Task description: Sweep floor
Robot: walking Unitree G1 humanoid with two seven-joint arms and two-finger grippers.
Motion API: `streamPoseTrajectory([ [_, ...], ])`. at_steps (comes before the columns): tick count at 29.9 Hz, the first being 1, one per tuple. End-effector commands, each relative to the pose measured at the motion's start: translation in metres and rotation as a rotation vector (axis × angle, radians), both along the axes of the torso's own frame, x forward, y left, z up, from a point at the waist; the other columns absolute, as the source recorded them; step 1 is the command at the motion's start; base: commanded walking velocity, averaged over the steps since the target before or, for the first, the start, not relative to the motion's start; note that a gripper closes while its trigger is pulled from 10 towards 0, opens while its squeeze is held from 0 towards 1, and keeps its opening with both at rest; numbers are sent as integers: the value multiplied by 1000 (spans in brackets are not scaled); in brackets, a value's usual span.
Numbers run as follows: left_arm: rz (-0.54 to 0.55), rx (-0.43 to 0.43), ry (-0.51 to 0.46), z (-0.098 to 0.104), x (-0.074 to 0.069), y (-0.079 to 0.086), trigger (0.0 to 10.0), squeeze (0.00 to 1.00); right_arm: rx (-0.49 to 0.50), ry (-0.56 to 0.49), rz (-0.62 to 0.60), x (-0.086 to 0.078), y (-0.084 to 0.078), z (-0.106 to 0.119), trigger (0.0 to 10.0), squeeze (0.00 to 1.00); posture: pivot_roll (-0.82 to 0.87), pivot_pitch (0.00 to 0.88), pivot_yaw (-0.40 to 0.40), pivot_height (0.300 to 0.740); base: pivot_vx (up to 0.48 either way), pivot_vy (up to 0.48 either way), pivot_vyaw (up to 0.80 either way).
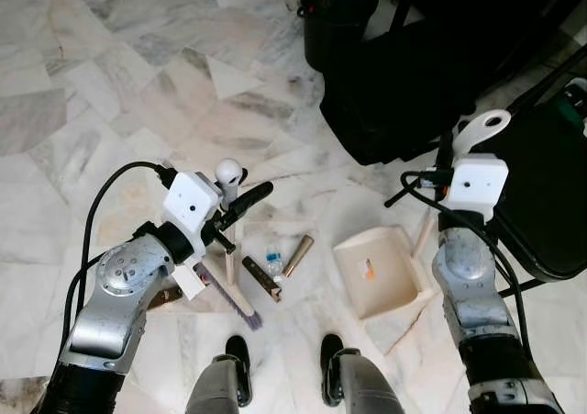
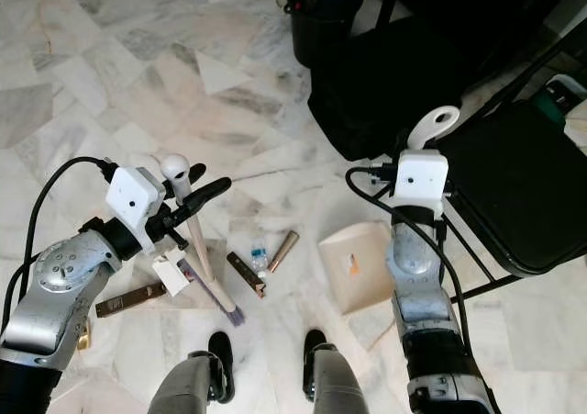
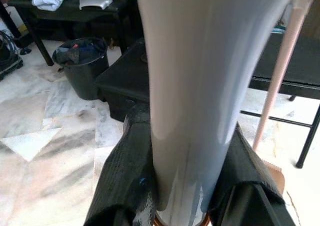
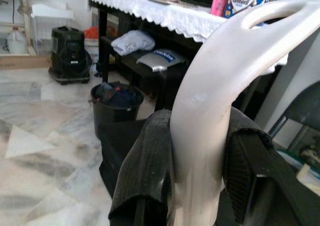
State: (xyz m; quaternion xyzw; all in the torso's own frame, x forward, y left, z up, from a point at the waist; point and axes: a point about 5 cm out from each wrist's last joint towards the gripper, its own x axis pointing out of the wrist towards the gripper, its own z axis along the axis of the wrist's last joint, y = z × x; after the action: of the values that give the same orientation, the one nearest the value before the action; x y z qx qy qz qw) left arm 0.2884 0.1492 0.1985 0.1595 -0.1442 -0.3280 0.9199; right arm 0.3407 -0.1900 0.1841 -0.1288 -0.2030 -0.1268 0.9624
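My left gripper [image 1: 240,203] is shut on the pale handle of a small broom [image 3: 200,85], whose purple bristles [image 1: 246,311] rest on the marble floor in front of my feet. My right gripper [image 4: 197,176] is shut on the white looped handle [image 1: 481,129] of a cream dustpan [image 1: 381,272], which sits on the floor to the right of the broom. Between the broom and the dustpan lies litter: a brown wrapper [image 1: 261,278], a small clear bottle [image 1: 273,260] and a tan tube [image 1: 298,255]. Another brown wrapper [image 2: 128,299] lies left of the broom.
A black bin [image 1: 337,15] and a black bag [image 1: 404,93] stand ahead on the right. A black folding chair [image 1: 541,194] is close beside my right arm. My feet [image 1: 238,354] stand just behind the litter. Open marble floor stretches ahead on the left.
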Motion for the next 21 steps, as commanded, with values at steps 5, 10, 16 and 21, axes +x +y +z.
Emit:
streamPoseTrajectory([
  [5,36,-37,-16,2,0,-1,10000,0,23,-32,20,3,5,5,10000,0,29,444,13,740,0,0,0],
  [10,201,-214,-114,21,1,6,10000,0,38,-50,48,1,9,9,10000,0,19,399,9,740,0,0,0],
  [16,192,-191,-151,28,-1,3,10000,0,36,-52,53,4,10,9,10000,0,21,332,6,740,0,0,0],
  [21,192,-178,-158,28,2,3,10000,0,44,-55,47,8,10,12,10000,0,12,296,2,740,0,0,0],
])
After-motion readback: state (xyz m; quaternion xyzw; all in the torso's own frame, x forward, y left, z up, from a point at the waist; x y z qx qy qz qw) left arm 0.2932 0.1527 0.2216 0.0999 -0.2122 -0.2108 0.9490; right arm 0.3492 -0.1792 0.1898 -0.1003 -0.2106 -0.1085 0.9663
